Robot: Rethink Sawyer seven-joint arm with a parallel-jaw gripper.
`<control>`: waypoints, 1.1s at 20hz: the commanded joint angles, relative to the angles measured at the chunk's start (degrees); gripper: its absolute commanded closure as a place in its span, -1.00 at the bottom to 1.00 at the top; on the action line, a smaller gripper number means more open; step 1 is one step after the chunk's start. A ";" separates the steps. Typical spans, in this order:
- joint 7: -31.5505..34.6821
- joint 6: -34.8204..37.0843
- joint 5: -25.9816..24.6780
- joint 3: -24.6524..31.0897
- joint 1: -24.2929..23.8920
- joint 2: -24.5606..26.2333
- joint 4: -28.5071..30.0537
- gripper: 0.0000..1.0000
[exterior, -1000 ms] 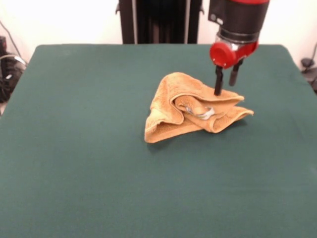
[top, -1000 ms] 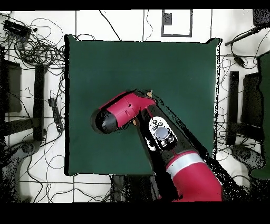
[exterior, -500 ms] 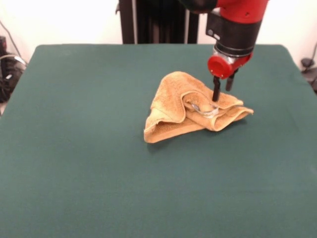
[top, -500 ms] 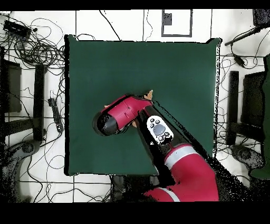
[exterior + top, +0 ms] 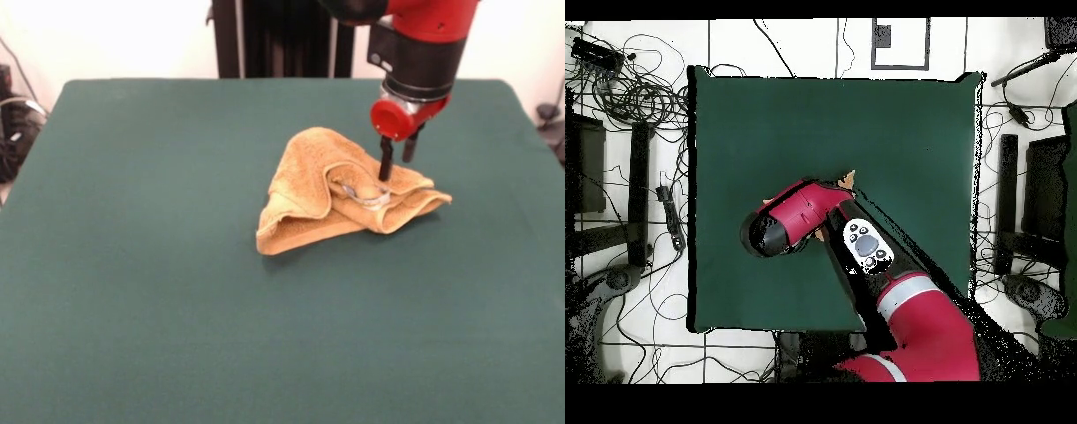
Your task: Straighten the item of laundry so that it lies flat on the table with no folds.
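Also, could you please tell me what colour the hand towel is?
The hand towel is golden-orange; the front view shows it best.

Bare table (image 5: 159, 291) around crumpled towel (image 5: 309, 190)

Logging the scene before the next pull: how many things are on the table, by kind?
Towel: 1, golden-orange, crumpled in folds on the green table.
Gripper: 1, jaws open, one tip down in the towel's folds.
Total: 2.
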 commanded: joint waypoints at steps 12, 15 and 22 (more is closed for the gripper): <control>-6.89 -0.45 -1.39 2.87 1.40 0.63 0.95 -1.00; -8.35 1.24 -1.21 3.01 1.58 0.78 0.65 -1.00; -6.11 3.10 -0.55 1.55 2.95 0.42 0.03 1.00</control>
